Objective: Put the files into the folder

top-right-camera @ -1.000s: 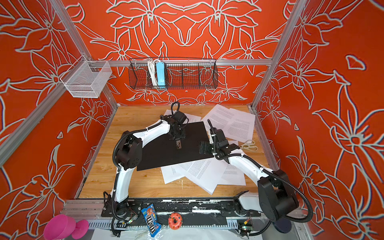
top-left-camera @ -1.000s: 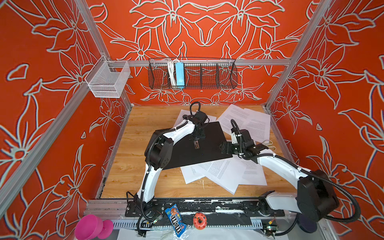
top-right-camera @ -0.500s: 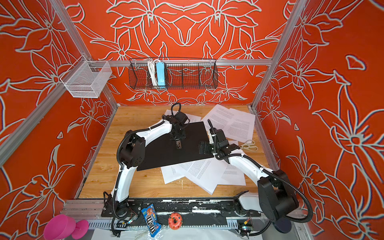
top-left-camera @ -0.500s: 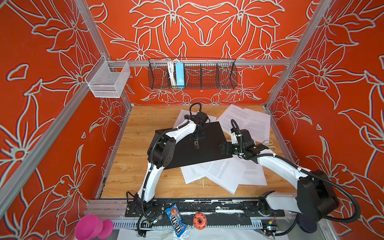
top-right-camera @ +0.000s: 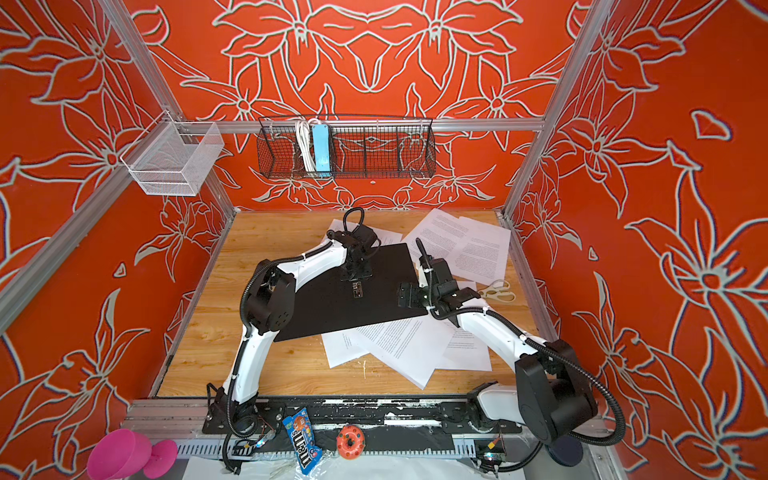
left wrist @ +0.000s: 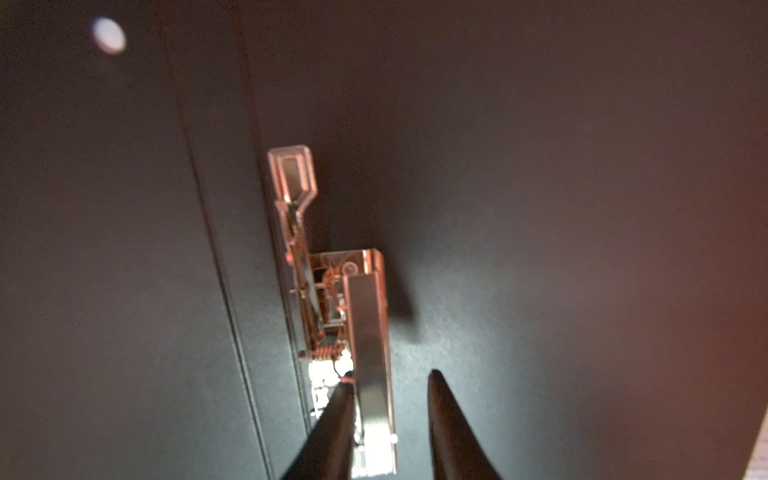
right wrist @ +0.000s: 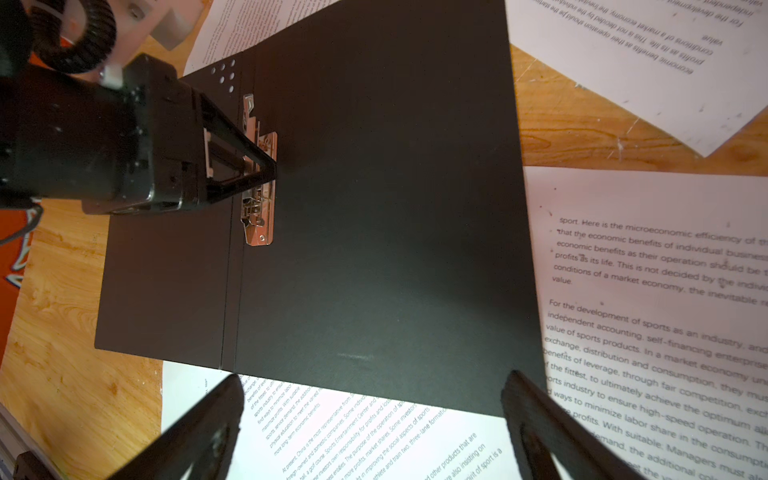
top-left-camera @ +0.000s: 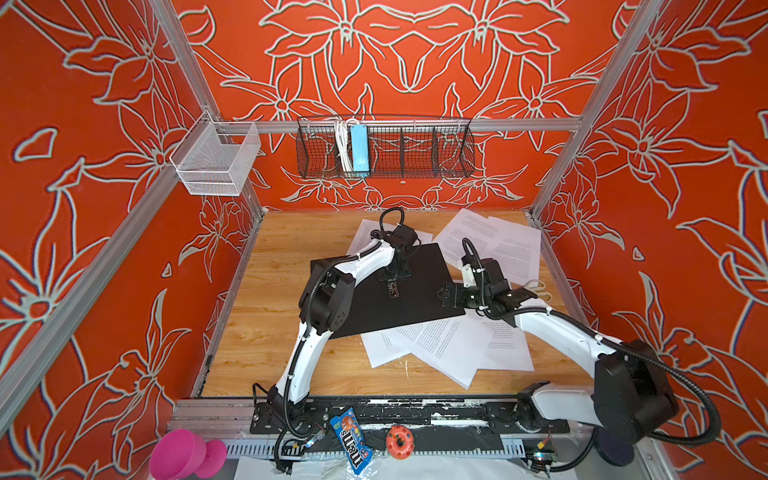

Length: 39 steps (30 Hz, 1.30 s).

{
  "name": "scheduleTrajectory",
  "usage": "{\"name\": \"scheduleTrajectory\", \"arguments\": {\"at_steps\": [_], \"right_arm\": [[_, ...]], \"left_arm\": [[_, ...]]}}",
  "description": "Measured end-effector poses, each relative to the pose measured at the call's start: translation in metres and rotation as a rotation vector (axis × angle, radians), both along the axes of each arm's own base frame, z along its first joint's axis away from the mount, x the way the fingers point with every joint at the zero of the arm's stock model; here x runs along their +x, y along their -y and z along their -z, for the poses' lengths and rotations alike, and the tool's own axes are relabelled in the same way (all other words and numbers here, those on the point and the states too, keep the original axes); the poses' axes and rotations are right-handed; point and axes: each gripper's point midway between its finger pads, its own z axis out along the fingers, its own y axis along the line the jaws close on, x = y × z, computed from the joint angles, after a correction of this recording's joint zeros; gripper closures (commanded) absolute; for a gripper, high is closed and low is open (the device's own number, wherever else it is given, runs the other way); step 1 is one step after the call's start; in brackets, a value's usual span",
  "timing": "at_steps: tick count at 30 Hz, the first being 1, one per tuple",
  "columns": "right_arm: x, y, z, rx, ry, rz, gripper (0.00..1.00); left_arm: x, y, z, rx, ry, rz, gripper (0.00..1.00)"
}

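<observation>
Folder (top-left-camera: 374, 316) lies open, black inside up, mid-table (top-left-camera: 282, 257), skewed, its near edge resting on some of the sheets.

Files (top-left-camera: 440, 345): a fanned pile pokes out from under the folder's near side, two more sheets (top-left-camera: 498, 245) lie at the back right, and one (top-left-camera: 361, 232) at the back is partly under the folder. None are in the folder yet.

Left gripper (left wrist: 390, 378) is down on the spring clip (left wrist: 365, 316) by the fold. Its jaws are narrowly apart, straddling the clip's metal bar: one finger (left wrist: 332, 419) is against it, the other shows a gap. Not a firm pinch as far as I can see.

Right gripper (right wrist: 374, 376) is spread wide and empty, hovering over the folder's edge where the sheets begin.

Handling, my read:
- Sheets are light, floppy and flat on the wood, with nothing to pinch from above. Take a corner or edge that rides up on another sheet.
- Overlapped sheets will likely drag their neighbours.
- Folder is thin, stiff card sitting on paper, so it will skate if pushed sideways. Pin it.
- Clip is sprung and will snap back. Grip the bar near its free end and hold it up while the paper goes under.

Scissors (top-right-camera: 496, 290) sit at the right, clear of the work.
</observation>
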Motion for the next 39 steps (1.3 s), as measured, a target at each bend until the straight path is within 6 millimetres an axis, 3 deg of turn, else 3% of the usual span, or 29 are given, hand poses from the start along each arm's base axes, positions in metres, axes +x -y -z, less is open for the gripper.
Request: {"name": "scheduleTrajectory", "arguments": {"at_steps": [5, 16, 23, 27, 33, 38, 39], "right_arm": [[-0.001, -0.001, 0.000, 0.004, -0.003, -0.004, 0.02], [0.000, 0.001, -0.001, 0.006, 0.002, 0.001, 0.02], [0.000, 0.001, -0.006, 0.011, 0.015, 0.002, 0.02], [0.000, 0.002, -0.005, 0.011, 0.013, 0.004, 0.02], [0.000, 0.003, 0.000, 0.007, -0.005, 0.019, 0.02], [0.000, 0.004, 0.012, 0.001, -0.045, 0.038, 0.02], [0.000, 0.004, 0.014, 0.002, -0.051, 0.042, 0.02]], "left_arm": [[0.002, -0.007, -0.005, 0.041, 0.012, -0.008, 0.92], [0.004, -0.033, -0.024, 0.142, 0.042, 0.018, 0.95], [-0.013, -0.091, -0.064, 0.156, 0.067, -0.024, 0.95], [-0.030, -0.129, -0.074, 0.166, 0.064, -0.058, 0.95], [-0.061, -0.166, -0.052, 0.196, -0.004, -0.066, 0.95], [-0.076, -0.172, -0.029, 0.214, -0.050, -0.033, 0.94], [-0.077, -0.173, -0.027, 0.217, -0.051, -0.029, 0.88]]}}
